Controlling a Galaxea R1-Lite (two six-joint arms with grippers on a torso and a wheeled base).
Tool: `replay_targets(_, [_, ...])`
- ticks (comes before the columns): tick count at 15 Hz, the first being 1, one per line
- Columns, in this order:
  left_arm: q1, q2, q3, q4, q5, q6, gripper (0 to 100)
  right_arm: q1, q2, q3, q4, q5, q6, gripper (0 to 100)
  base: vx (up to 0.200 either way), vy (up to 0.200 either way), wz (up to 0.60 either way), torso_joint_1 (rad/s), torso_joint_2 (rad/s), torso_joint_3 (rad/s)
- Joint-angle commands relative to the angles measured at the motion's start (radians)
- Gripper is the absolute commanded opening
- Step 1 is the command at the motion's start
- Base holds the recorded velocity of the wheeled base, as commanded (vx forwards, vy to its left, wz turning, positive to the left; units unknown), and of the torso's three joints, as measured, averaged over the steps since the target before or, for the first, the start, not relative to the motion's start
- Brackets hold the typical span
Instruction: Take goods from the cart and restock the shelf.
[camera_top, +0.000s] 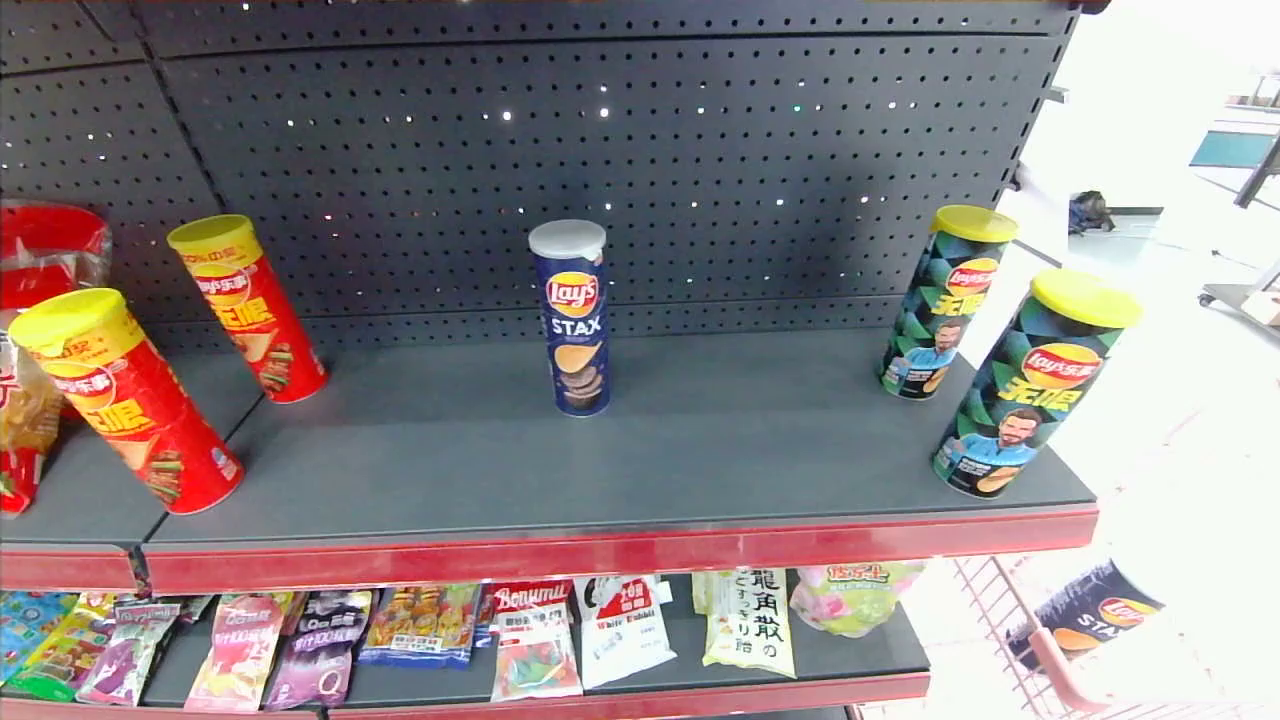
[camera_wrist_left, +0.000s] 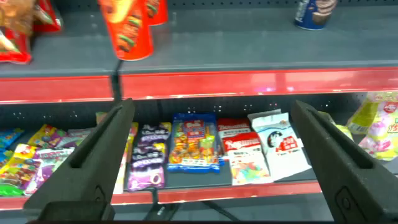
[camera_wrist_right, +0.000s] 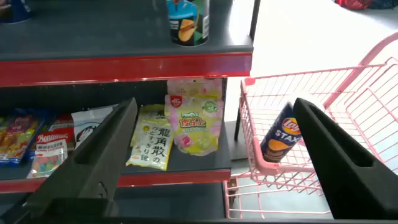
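Black fingers of the right gripper (camera_wrist_right: 214, 102) stand spread wide with nothing between them, and the left gripper (camera_wrist_left: 212, 104) is the same, jaws apart and empty; both hang in front of the dark grey shelf board with the red front lip (camera_top: 700, 440), a little below its level. Beyond the right gripper, past the right end of that board and lower down, stands the pink wire cart (camera_wrist_right: 323, 81), and leaning inside it is a dark blue cylindrical crisp can (camera_wrist_right: 283, 134), the stock to be moved. Up on the board, a matching dark blue crisp can with a grey lid (camera_top: 572, 320) stands upright near the middle, toward the back. Two red crisp cans with yellow lids (camera_top: 250, 305) stand toward the board's left end, and two green-and-black crisp cans with yellow lids (camera_top: 945, 305) stand at its right end, one behind the other. Under the board, a row of flat snack packets (camera_wrist_left: 196, 143) lies on the next shelf down. By my reckoning the job is partly done: one blue can is in place, at least one waits in the cart, and bare stretches flank the middle can. With both grippers empty, the next fetch from the cart has not yet begun, and the right arm looks the closer one for it.
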Motion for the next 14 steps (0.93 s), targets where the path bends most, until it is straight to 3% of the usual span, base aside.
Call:
replay_targets(1, [0.000, 0.001, 0.000, 0.000, 0.000, -0.001, 100, 0.000, 0.000, 0.000, -0.001, 0.000, 0.000, 100, 0.000, -0.200, 0.00, 0.007, 0.00, -0.002])
replay_targets(9, [0.000, 0.001, 0.000, 0.000, 0.004, -0.001, 100, 0.000, 0.000, 0.000, -0.001, 0.000, 0.001, 100, 0.000, -0.200, 0.00, 0.004, 0.00, 0.002])
replay_targets(12, [0.000, 0.001, 0.000, 0.000, 0.004, -0.001, 100, 0.000, 0.000, 0.000, -0.001, 0.000, 0.001, 100, 0.000, 0.000, 0.00, 0.000, 0.00, 0.000])
replay_targets(14, [0.000, 0.001, 0.000, 0.000, 0.004, -0.001, 100, 0.000, 0.000, 0.000, -0.001, 0.000, 0.000, 100, 0.000, 0.000, -0.60, 0.005, 0.00, 0.002])
